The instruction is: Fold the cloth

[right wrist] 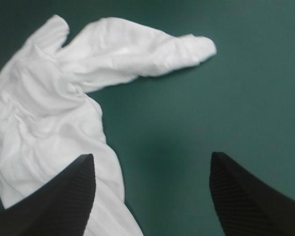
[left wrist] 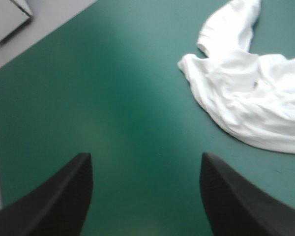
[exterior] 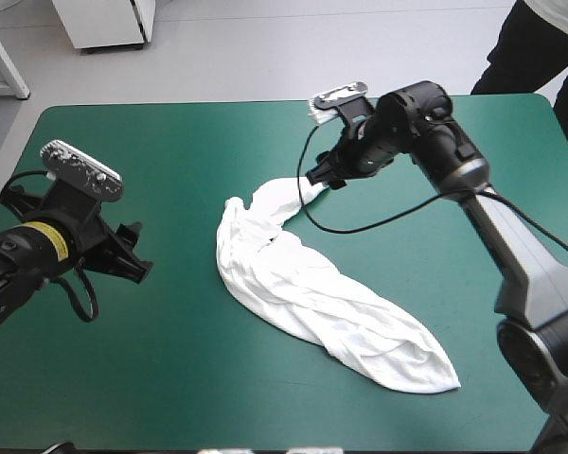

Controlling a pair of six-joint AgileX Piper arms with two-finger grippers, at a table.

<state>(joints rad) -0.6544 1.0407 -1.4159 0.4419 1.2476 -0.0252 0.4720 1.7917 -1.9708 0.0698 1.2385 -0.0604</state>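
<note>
High view showed the teal-green table [exterior: 170, 378] carrying a crumpled white T-shirt [exterior: 303, 284]; left gripper [exterior: 137, 253] and right gripper [exterior: 322, 178] both had jaws apart.

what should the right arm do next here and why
Probably move the right gripper, still open, away from the narrow end of the T-shirt, towards its front right end. It is open over bare teal-green cover, with the narrow end just ahead, and the shirt lies in a crumpled strip that must be spread before folding. The left gripper, also open, is farther off.
</note>
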